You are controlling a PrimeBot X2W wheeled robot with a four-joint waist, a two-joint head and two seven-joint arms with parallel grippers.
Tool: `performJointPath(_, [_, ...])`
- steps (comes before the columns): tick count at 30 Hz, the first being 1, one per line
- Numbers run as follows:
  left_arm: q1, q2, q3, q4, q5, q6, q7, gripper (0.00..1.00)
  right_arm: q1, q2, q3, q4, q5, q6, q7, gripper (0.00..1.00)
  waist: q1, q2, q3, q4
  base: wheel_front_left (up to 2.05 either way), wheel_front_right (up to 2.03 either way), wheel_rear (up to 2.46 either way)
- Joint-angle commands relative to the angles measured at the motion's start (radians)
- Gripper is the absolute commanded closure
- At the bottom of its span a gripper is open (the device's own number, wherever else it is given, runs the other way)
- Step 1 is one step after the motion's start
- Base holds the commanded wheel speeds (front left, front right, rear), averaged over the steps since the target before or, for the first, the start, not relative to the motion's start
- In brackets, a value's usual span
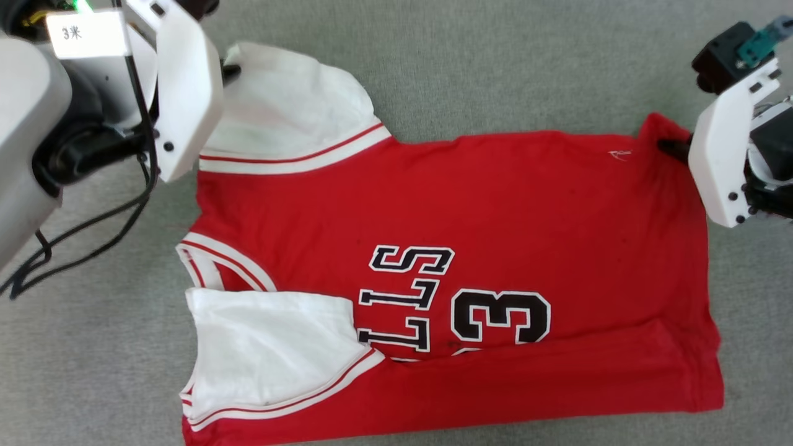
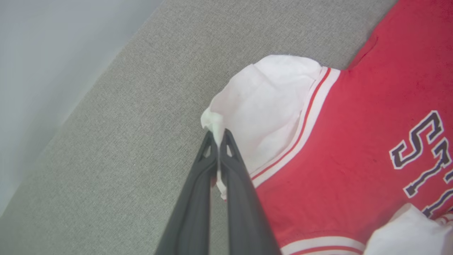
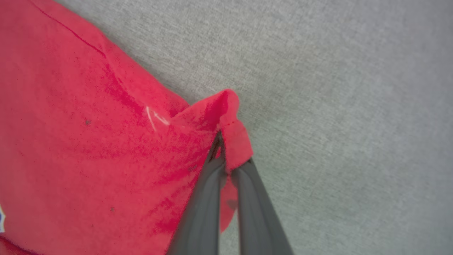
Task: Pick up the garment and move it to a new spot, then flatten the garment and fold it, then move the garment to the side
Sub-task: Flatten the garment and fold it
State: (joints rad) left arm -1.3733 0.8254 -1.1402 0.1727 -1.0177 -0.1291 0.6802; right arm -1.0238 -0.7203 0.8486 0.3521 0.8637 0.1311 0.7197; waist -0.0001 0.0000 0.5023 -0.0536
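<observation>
Cable (image 1: 93,217) loops black at far left beside pale left arm (image 1: 25,124); grey cloth surface (image 1: 495,62) under everything. The arm's white housing stands in front of the far sleeve (image 2: 262,106), hiding its left edge in head view. Left gripper (image 2: 217,136) clenched on that sleeve's tip; a pinch of white cloth sticks up between the finger ends. Garment (image 1: 495,204) lies spread front-up between both grippers, collar left, hem right; its near edge is folded over the front with the near sleeve (image 1: 272,347) on top, covering part of the letters (image 1: 403,297). Right gripper (image 3: 221,141) clamped on far hem corner; red cloth bunched over its tips. Count: one garment, two sleeves, one 3 (image 1: 499,316), two grippers, one cable.
</observation>
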Motion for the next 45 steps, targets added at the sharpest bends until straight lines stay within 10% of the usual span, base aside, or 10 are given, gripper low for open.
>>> performJointPath(1, [0.022, 0.008, -0.001, -0.008, -0.008, 0.000, -0.015, 1.00, 0.009, -0.012, 0.005, -0.006, 0.010, -0.001, -0.025, 1.00, 0.0001, 0.0000, -0.048, 0.005, 0.00, 0.00, 0.00])
performJointPath(21, [0.431, 0.178, -0.093, -0.259, -0.077, 0.110, -0.201, 1.00, 0.322, -0.155, 0.084, -0.108, 0.093, -0.001, -0.334, 1.00, 0.0001, 0.0000, -0.310, 0.039, 0.00, 0.00, 0.00])
performJointPath(36, [0.754, 0.148, -0.124, -0.185, -0.132, 0.182, -0.357, 0.91, 0.544, -0.072, 0.056, -0.004, 0.091, -0.001, -0.441, 1.00, 0.0001, 0.0000, -0.310, 0.029, 0.00, 0.00, 0.00])
performJointPath(37, [0.759, 0.143, -0.120, -0.175, -0.135, 0.183, -0.371, 0.61, 0.545, -0.066, 0.053, 0.006, 0.084, -0.001, -0.451, 0.67, 0.0001, 0.0000, -0.311, 0.029, 0.00, 0.00, 0.00])
performJointPath(38, [0.761, 0.142, -0.115, -0.170, -0.130, 0.187, -0.390, 0.00, 0.544, -0.062, 0.052, 0.008, 0.078, -0.001, -0.458, 0.00, 0.0001, 0.0000, -0.315, 0.029, 0.00, 0.00, 0.00])
performJointPath(45, [0.781, 0.162, -0.054, -0.191, -0.086, 0.261, -0.563, 0.00, 0.539, -0.097, -0.003, -0.057, 0.057, -0.001, -0.539, 0.00, 0.0001, 0.0000, -0.363, 0.030, 0.00, 0.00, 0.00])
